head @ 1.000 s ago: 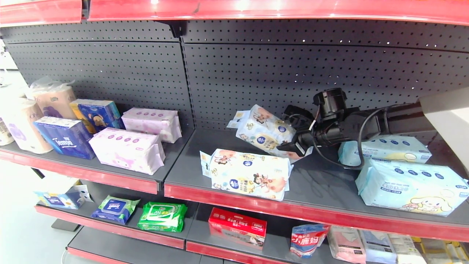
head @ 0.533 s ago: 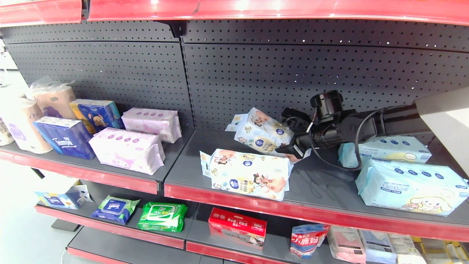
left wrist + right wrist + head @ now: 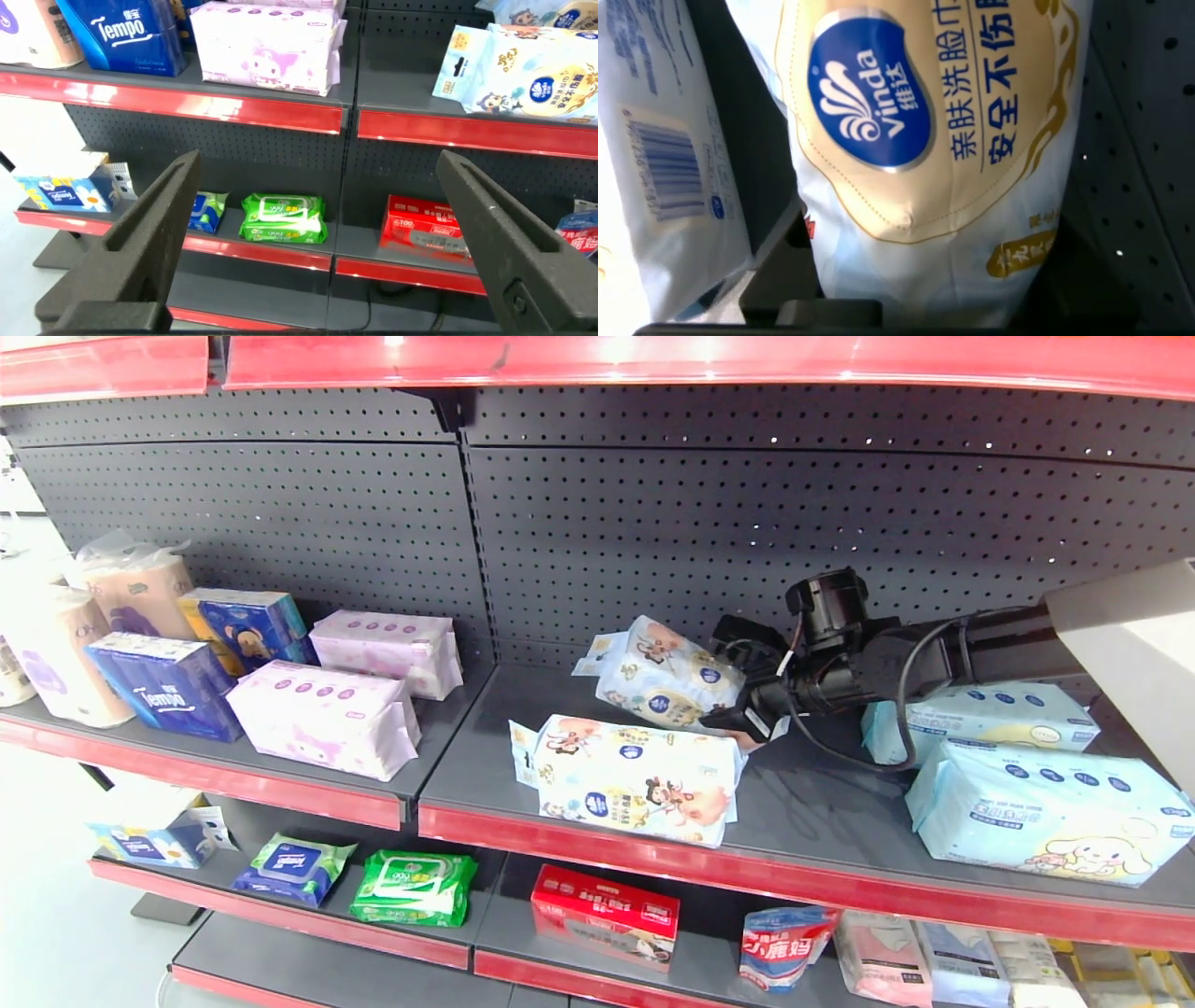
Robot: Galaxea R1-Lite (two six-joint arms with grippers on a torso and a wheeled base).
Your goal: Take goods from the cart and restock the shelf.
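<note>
A white tissue pack with cartoon print (image 3: 665, 674) is held tilted at the back of the middle shelf board (image 3: 812, 803), with my right gripper (image 3: 742, 714) shut on its right end. Up close the same pack (image 3: 934, 140) has a blue oval label. I cannot tell whether its lower end touches the board. A second pack of the same kind (image 3: 635, 779) lies flat just in front of it, at the shelf's red front edge. My left gripper (image 3: 327, 215) is open and holds nothing, facing the lower shelves.
Two pale-blue packs (image 3: 1046, 807) (image 3: 980, 714) lie right of my right arm. Pink packs (image 3: 327, 714) and blue boxes (image 3: 168, 681) fill the left bay. Bare board lies between the front cartoon pack and the pale-blue ones. Green wipes (image 3: 415, 887) and a red box (image 3: 605, 915) sit below.
My right arm has shifted a little to the left with the tissue pack, which now sits slightly lower behind the front pack. Nothing else has moved.
</note>
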